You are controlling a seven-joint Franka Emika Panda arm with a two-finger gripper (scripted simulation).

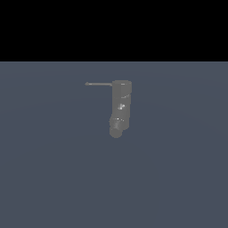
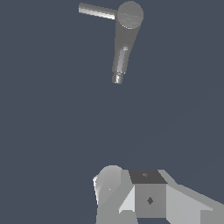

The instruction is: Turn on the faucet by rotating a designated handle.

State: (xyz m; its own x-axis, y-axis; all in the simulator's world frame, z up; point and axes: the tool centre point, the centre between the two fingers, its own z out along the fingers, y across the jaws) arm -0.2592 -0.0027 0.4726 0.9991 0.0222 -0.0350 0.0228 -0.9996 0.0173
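Near the middle of the grey surface, somewhat toward its far edge in the exterior view, you find the faucet (image 1: 120,109): a dull grey column with a stubby spout (image 1: 116,130) at its lower end. No near or side edge of the surface is visible, so place it no more closely than that.

The handle (image 1: 99,83) is a thin grey rod leaving the column's top sideways. In the exterior view its long axis runs level, and its free tip points toward that view's left. In the wrist view, the handle (image 2: 97,11) again projects from the round cap of the faucet (image 2: 126,35), roughly crosswise to the spout's line.

The gripper does not appear in the exterior view. In the wrist view, only pale and dark blocky parts of the arm's end (image 2: 148,197) show at the frame edge; no fingertips are visible. You cannot tell how far the jaws stand apart, and nothing is seen held.

The relation that governs the next move: faucet and handle lie well apart from the arm's end, with bare surface between them. Judged from this, the approach is not yet made. Aim for the free tip of the rod, not the cap, since a push there should turn it most easily. Contact with the column is the likely fault.
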